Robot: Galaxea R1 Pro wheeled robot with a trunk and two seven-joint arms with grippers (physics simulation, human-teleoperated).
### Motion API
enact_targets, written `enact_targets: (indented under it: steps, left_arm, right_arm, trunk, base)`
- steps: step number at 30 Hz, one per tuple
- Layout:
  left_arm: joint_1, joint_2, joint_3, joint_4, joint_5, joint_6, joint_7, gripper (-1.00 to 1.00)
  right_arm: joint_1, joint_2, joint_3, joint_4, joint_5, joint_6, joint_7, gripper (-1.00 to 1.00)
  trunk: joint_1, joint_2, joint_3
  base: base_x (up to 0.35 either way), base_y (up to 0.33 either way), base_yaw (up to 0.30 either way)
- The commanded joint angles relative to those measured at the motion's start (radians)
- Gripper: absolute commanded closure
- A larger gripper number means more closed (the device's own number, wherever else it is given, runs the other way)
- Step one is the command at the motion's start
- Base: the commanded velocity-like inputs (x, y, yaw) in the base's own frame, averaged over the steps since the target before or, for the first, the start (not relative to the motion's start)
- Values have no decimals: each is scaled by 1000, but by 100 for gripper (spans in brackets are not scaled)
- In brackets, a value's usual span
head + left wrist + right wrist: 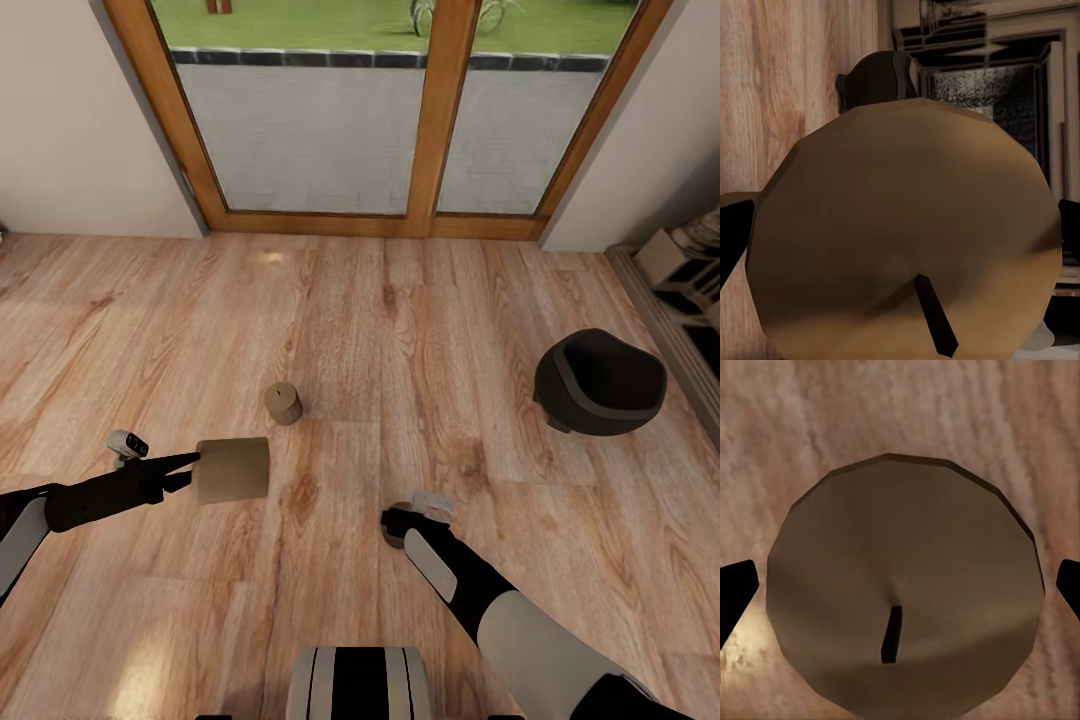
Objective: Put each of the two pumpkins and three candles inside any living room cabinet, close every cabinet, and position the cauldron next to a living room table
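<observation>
Three beige candles show. One candle (283, 402) stands upright on the wood floor. A second candle (233, 470) is held off the floor, tipped on its side, with my left gripper (190, 464) shut on it; its wick end (900, 240) faces the left wrist camera between the dark fingers (731, 244). The third candle (904, 585) stands on the floor under my right gripper (400, 522), whose open fingers (735, 592) straddle it with small gaps. The black cauldron (600, 382) sits on the floor at the right, also seen as the cauldron (874, 75) behind the held candle.
A wooden-framed glass door (440, 110) fills the far wall, with white walls either side. Low dark furniture (690, 300) runs along the right edge. Bare wood floor (400, 320) stretches between the candles and the door.
</observation>
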Motion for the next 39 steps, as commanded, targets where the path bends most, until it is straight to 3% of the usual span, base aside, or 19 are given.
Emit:
enact_targets:
  steps: [1, 7, 19, 39]
  left_arm:
    - [0, 0, 0, 0, 2, 6, -2, 100]
    - [0, 0, 0, 0, 3, 6, -2, 100]
    - [0, 0, 0, 0, 3, 6, -2, 100]
    - [0, 0, 0, 0, 4, 6, -2, 100]
  right_arm:
    - [-1, -1, 5, -2, -6, 3, -2, -100]
    - [-1, -1, 4, 2, -9, 5, 38, -100]
    - [-1, 1, 4, 54, -5, 3, 39, -100]
    - [-1, 1, 4, 58, -4, 3, 40, -100]
  trunk:
    - [0, 0, -1]
    - [0, 0, -1]
    - [0, 0, -4]
    - [1, -1, -12]
  base:
    - [0, 0, 0]
    - [0, 0, 0]
    - [0, 0, 0]
    - [0, 0, 0]
